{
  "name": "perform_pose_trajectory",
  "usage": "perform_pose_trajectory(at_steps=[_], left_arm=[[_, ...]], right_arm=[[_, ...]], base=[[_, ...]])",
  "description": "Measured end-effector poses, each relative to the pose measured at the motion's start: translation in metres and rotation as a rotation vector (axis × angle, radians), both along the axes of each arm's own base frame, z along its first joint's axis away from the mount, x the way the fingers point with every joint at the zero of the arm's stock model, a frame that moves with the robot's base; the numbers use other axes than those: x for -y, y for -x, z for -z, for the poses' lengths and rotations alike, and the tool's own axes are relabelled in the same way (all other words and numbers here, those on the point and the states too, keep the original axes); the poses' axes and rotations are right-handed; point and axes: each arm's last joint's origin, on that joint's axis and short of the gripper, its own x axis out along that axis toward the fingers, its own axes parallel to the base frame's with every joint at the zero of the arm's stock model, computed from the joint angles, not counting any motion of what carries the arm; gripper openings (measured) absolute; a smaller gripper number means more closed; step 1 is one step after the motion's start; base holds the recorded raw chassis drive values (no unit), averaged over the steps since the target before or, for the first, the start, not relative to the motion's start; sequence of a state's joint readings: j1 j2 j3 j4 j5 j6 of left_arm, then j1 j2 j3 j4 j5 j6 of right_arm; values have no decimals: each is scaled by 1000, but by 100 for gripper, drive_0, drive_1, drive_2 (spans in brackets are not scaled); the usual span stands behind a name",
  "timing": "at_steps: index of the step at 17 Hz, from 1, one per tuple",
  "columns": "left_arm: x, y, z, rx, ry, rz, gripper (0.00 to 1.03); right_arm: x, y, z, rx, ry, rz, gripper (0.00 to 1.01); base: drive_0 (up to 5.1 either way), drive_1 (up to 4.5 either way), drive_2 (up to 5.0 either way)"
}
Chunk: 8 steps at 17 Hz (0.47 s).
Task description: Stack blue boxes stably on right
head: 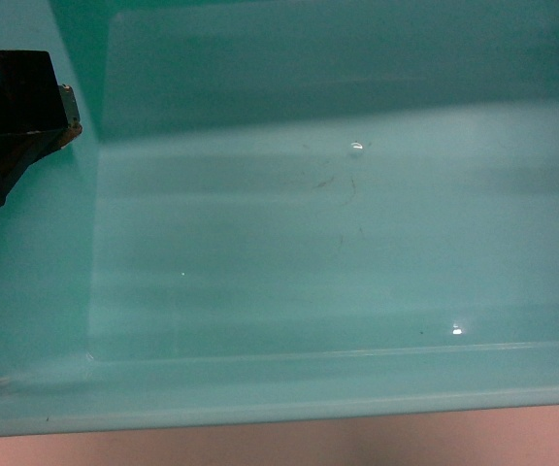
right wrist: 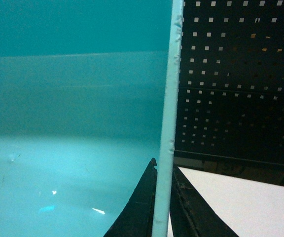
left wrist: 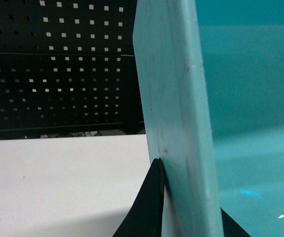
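Observation:
A light turquoise blue box [head: 338, 243] fills nearly the whole head view, its smooth inside floor and sloped walls turned toward the camera. My left gripper [left wrist: 189, 210] is shut on its left wall; the flat rim [left wrist: 174, 98] runs up between the black fingers [left wrist: 149, 202]. Part of the left gripper [head: 61, 121] shows at the box's upper left edge in the head view. My right gripper [right wrist: 162, 202] is shut on the right rim [right wrist: 170, 98], one finger inside the box and one outside. Any other blue box is hidden.
A black pegboard wall [left wrist: 58, 64] [right wrist: 240, 74] stands behind the box on both sides. A white tabletop [left wrist: 58, 182] [right wrist: 245, 207] lies below. A pinkish surface [head: 357, 442] shows under the box's near rim in the head view.

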<state>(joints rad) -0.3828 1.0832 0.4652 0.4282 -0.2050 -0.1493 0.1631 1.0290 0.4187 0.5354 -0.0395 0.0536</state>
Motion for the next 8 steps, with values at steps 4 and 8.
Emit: perform_pose_trajectory(at_steps=[4,8], left_arm=[[0,0,0,0,0,0,6],[0,0,0,1,-1,0,6]], right_arm=[[0,0,0,0,0,1,7],[0,0,0,0,0,1,7]], base=[[0,0,0],[0,0,0]])
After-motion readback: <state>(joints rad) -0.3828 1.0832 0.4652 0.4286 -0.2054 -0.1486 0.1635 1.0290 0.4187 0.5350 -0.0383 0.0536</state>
